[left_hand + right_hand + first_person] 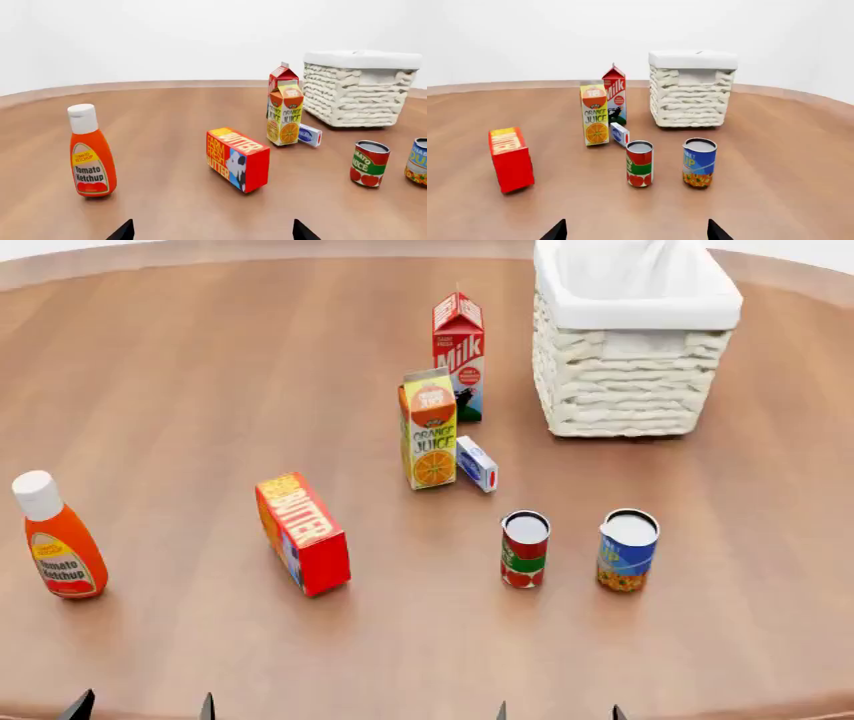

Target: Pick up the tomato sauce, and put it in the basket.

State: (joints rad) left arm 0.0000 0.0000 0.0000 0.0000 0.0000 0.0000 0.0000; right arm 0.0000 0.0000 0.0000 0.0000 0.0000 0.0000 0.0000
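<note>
head view shows the bench [160, 370] spread with groceries, and the basket [638, 300] is the landmark, standing at the far right with its cloth liner folded over the rim and its mouth open upward, so a can could be lowered straight in. nearer the robot than the basket and to its left, the milk carton [458, 350] and the orange juice carton [430, 430] stand upright one before the other, close together. further left of the basket and closer to the robot, the butter box [304, 535] rests on its long edge, and the ketchup bottle [56, 540] stands well apart at the far left. the tomato sauce [525, 550] stands upright on the bench, in front of the basket and slightly to its left, with clear bench between them; the blue-and-yellow can [627, 550] stands just beside it, directly before the basket, not touching. a small blue-and-white box [477, 463] lies beside the juice carton.

the right gripper [635, 231] shows only its fingers' tips, spread wide and grasping nothing, roughly lined up with the tomato sauce, so it looks the better placed arm. the left gripper [212, 231] is likewise released and empty, facing the butter box. nothing is lifted yet; the reach seems not begun.
</note>
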